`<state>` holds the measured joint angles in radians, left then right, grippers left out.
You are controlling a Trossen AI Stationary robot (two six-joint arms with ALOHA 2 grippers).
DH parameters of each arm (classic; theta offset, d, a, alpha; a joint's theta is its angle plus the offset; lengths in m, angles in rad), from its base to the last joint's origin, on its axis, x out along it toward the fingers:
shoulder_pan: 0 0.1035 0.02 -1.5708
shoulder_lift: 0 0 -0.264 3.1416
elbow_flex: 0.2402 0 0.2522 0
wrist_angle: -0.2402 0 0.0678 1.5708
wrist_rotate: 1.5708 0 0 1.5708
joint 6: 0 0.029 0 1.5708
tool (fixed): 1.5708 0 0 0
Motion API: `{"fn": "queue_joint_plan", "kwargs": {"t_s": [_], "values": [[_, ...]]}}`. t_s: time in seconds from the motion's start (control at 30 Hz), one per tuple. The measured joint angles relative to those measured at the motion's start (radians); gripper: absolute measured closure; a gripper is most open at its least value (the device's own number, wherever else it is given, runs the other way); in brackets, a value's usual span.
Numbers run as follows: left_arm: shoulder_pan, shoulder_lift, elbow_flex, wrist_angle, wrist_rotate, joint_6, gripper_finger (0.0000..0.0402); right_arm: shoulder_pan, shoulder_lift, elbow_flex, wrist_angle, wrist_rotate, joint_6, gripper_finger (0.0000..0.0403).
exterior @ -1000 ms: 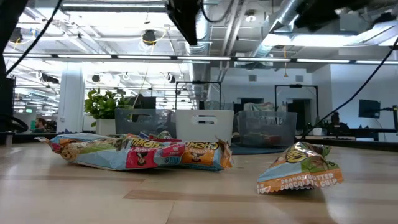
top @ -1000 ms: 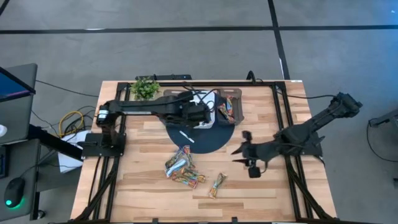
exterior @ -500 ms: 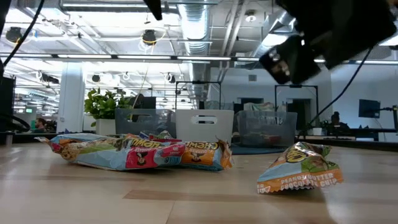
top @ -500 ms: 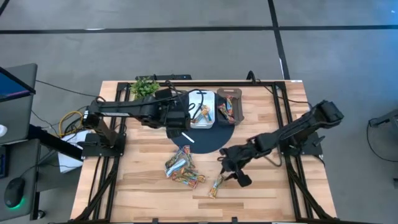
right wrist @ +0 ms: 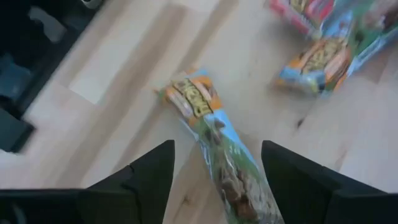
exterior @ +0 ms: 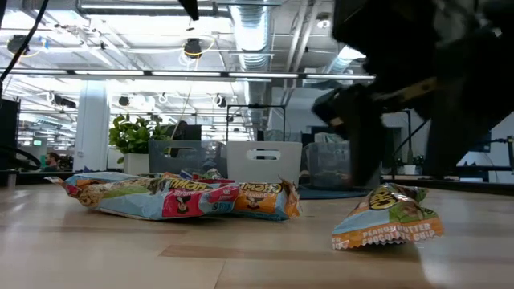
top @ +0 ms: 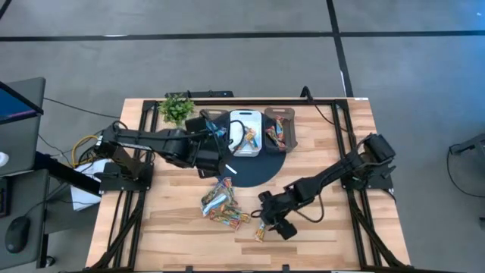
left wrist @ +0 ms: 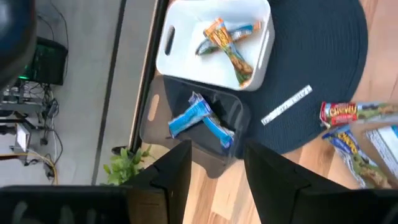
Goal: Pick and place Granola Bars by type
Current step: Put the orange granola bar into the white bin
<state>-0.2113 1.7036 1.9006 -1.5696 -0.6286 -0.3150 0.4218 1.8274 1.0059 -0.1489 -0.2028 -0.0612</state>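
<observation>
One granola bar in an orange, blue and green wrapper lies flat and alone on the wood near the front; it also shows as bar and bar. My right gripper hangs open just over it, one finger on each side of its far end, touching nothing. A pile of granola bars lies to the left of it. My left gripper is open and empty, up over the left edge of the round dark mat.
A white bin holds orange bars, a dark bin beside it holds blue bars, and another dark bin stands to the right. A thin white stick lies on the mat. A small plant is at the back left.
My right gripper has come down and toward the table's left and near edge, tipping downward, from beside the mat to just over the lone bar. My left gripper has drawn back from over the bins toward the table's left. No bar has moved.
</observation>
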Motion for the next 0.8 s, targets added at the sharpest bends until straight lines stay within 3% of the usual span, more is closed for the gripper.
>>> {"fn": "queue_joint_plan", "kwargs": {"t_s": [0.3, 0.7, 0.8], "values": [[-0.025, -0.016, -0.11, -0.001, -0.007, -0.064, 0.026, -0.005, 0.074, 0.039, -0.072, 0.026, 0.046, 0.0202], [-0.039, -0.045, -0.198, 0.0, -0.044, -0.13, 0.026, -0.046, -0.046, 0.035, -0.197, 0.021, 0.15, 0.0378], [-0.039, -0.046, -0.208, -0.002, -0.07, -0.13, 0.026, -0.06, -0.089, 0.035, -0.201, 0.021, 0.167, 0.0397]]}}
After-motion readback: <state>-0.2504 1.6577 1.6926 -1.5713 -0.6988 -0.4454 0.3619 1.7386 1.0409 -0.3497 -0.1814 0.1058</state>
